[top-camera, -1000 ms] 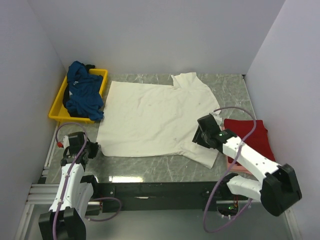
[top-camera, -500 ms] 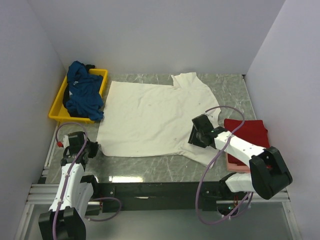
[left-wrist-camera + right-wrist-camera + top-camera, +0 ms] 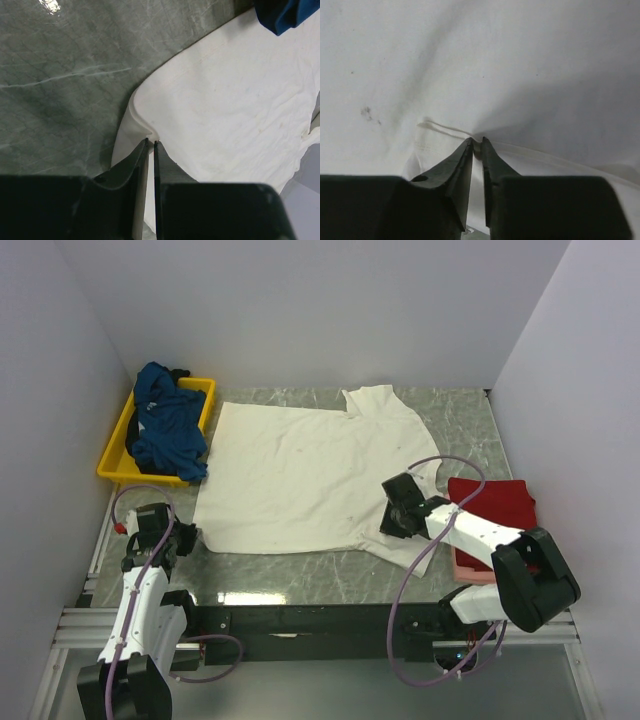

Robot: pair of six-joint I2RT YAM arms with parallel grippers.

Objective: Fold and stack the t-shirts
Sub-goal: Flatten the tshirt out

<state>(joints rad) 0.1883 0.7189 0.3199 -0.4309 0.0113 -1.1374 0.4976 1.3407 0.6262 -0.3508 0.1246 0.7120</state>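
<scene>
The cream-white t-shirt point(image 3: 305, 475) lies spread flat in the middle of the table. My left gripper point(image 3: 183, 537) is shut on its near-left hem corner, as the left wrist view point(image 3: 150, 141) shows. My right gripper point(image 3: 393, 512) is shut on a pinched fold of the same shirt point(image 3: 520, 75) near its near-right sleeve, seen in the right wrist view point(image 3: 476, 142). The dark teal-blue t-shirt point(image 3: 165, 425) is bunched in the yellow tray point(image 3: 115, 455). The red t-shirt point(image 3: 500, 515) lies folded on the pale pink one point(image 3: 472, 570) at the right.
The yellow tray stands at the far left by the wall. White walls close in left, back and right. The green marble table point(image 3: 300, 575) shows along the near edge, and in the left wrist view point(image 3: 60, 90). The right arm's cable point(image 3: 440, 462) loops over the shirt's right side.
My right gripper has moved a little left and nearer over the shirt's near-right part, and the arm has drawn in. The left arm has not moved.
</scene>
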